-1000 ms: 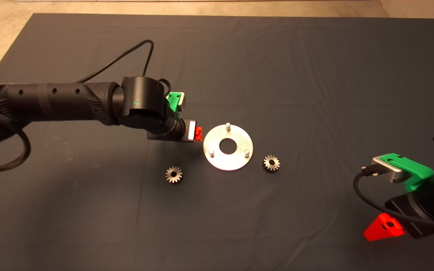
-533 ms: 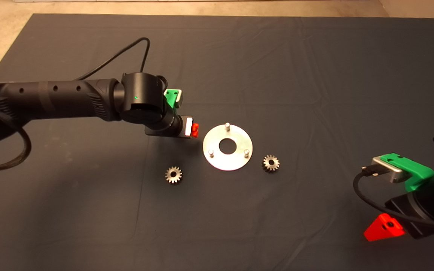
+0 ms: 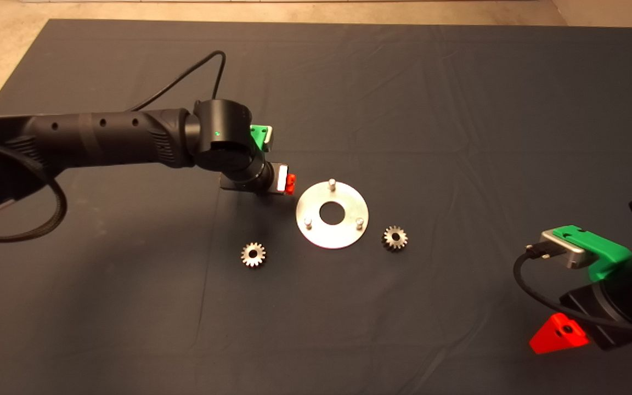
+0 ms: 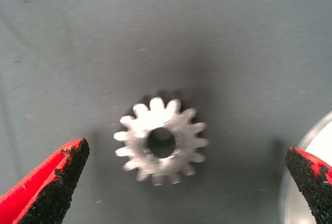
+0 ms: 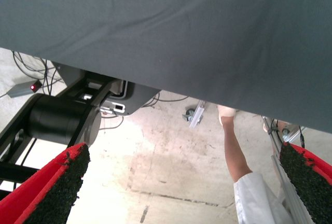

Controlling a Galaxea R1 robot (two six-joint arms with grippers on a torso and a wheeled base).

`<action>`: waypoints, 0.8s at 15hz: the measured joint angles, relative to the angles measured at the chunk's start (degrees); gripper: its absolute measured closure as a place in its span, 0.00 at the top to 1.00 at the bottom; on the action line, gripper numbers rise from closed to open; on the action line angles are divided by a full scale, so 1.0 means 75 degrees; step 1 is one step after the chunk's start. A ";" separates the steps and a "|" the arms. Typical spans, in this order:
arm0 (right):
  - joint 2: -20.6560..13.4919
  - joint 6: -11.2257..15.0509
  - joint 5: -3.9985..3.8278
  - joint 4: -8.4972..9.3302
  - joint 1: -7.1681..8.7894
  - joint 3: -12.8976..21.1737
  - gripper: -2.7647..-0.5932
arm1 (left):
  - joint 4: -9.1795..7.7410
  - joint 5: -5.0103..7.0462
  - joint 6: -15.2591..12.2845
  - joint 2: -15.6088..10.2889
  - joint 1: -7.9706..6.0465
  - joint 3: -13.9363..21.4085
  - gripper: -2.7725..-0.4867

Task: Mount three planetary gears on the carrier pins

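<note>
1. The round metal disc (image 3: 332, 214) lies flat on the dark mat (image 3: 458, 109), and all three carrier pins (image 3: 332, 184) on it stand bare; no gear sits on any of them.
2. Two planetary gears lie flat on the mat in the head view: one (image 3: 253, 255) to the near left of the disc, the other (image 3: 395, 238) just right of it.
3. The near left gear (image 4: 161, 141) lies flat under the left gripper, beside the disc's rim (image 4: 311, 156).
4. The left arm reaches in from the left, with the left gripper (image 3: 288, 184) pointing down just left of the disc; its fingers (image 4: 57, 177) are spread wide on either side of that gear, touching nothing.
5. The right gripper (image 5: 181, 193) waits at the near right edge, released and empty; beyond the mat it sees floor and a person's leg (image 5: 236, 154).
</note>
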 joint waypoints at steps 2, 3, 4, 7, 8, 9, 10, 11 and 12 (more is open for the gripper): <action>0.0000 0.0000 -0.0003 0.0000 -0.0005 -0.0001 0.98 | 0.0000 -0.0073 0.0033 -0.0016 0.0000 -0.0021 0.98; 0.0000 0.0000 0.0000 0.0000 -0.0026 -0.0001 0.98 | 0.0000 -0.0073 0.0055 -0.0036 0.0000 -0.0033 0.96; 0.0002 0.0000 0.0008 0.0000 -0.0044 -0.0001 0.98 | 0.0003 -0.0070 0.0077 -0.0060 0.0000 -0.0047 0.96; 0.0000 0.0000 0.0000 0.0000 -0.0044 -0.0001 0.98 | 0.0000 -0.0073 0.0125 -0.0081 0.0000 -0.0085 0.90; 0.0000 0.0000 0.0003 -0.0001 -0.0044 -0.0001 0.98 | 0.0000 -0.0080 0.0161 -0.0067 0.0000 -0.0086 0.89; 0.0000 0.0000 0.0000 0.0000 -0.0044 -0.0001 0.98 | -0.0002 -0.0080 0.0164 -0.0070 0.0000 -0.0113 0.89; 0.0000 0.0000 0.0000 -0.0003 -0.0044 -0.0001 0.98 | 0.0000 -0.0079 0.0165 -0.0070 0.0000 -0.0197 0.87; 0.0000 0.0000 0.0000 0.0000 -0.0044 -0.0001 0.98 | 0.0003 -0.0073 0.0166 -0.0072 0.0000 -0.0247 0.83; 0.0000 0.0000 0.0001 -0.0003 -0.0044 -0.0001 0.98 | 0.0000 -0.0073 0.0166 -0.0075 0.0000 -0.0252 0.83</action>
